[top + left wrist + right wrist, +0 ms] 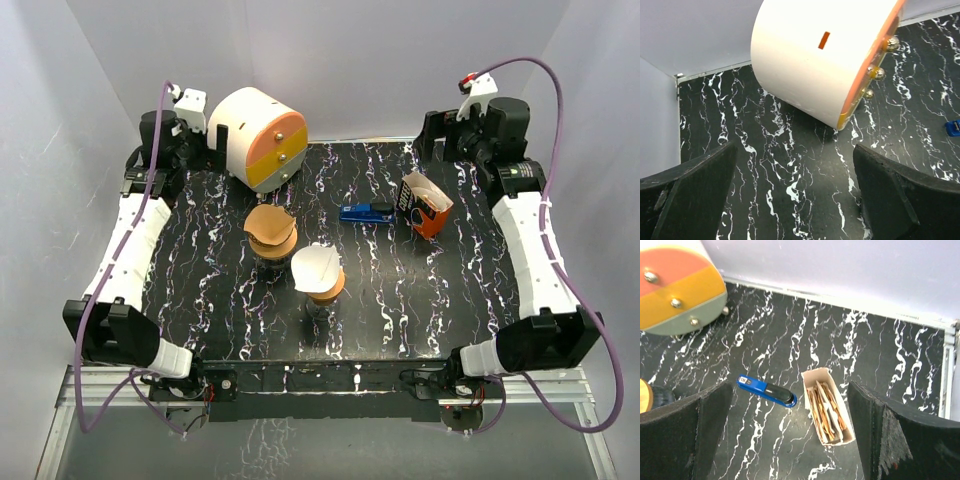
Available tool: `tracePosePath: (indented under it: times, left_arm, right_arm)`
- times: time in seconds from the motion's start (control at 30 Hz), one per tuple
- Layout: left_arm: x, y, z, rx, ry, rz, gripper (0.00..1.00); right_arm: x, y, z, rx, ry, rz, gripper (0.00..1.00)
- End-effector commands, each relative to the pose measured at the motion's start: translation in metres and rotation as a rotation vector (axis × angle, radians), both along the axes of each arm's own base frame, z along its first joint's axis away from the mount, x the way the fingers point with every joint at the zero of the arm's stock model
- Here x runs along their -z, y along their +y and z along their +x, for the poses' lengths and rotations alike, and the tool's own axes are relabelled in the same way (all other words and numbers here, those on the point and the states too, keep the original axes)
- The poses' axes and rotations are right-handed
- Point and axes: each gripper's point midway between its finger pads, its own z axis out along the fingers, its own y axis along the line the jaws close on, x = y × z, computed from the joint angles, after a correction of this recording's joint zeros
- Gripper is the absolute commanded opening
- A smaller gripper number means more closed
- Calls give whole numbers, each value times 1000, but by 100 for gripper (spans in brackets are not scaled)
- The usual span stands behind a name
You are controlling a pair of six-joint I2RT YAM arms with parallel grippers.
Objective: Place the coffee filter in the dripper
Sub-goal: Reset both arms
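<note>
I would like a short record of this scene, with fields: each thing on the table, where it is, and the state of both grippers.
table: black, white veins
drum: white, orange and yellow face, on its side, far left
far dripper: holds a brown filter
near dripper: holds a white filter
stapler: blue, right of the far dripper
filter box: open, brown filters inside, right of the stapler
left gripper: open, empty, by the drum
right gripper: open, empty, above stapler and box
</note>
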Motion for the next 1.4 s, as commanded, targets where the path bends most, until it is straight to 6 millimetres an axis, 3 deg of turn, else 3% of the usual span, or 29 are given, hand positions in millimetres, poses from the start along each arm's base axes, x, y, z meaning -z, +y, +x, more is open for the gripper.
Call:
tracePosePath:
  times: [0.0,0.33,0.6,1.37]
  left_arm:
    - [-45,-12,-30,83,-84,-34,99]
    - [-79,-2,-67,68,-163,-5,99]
    - [-75,-2,-100,90,-196,-30,99]
    - [-72,0,-131,136,-200,-126,99]
  right_arm:
    - [-52,-4,-8,-13,-177,8,98]
    - [-74,-23,-48,36,-246,1,98]
    - [-90,-24,-87,29,-302,-15,98]
    - [-73,-17,-122,-36,-309,-37,98]
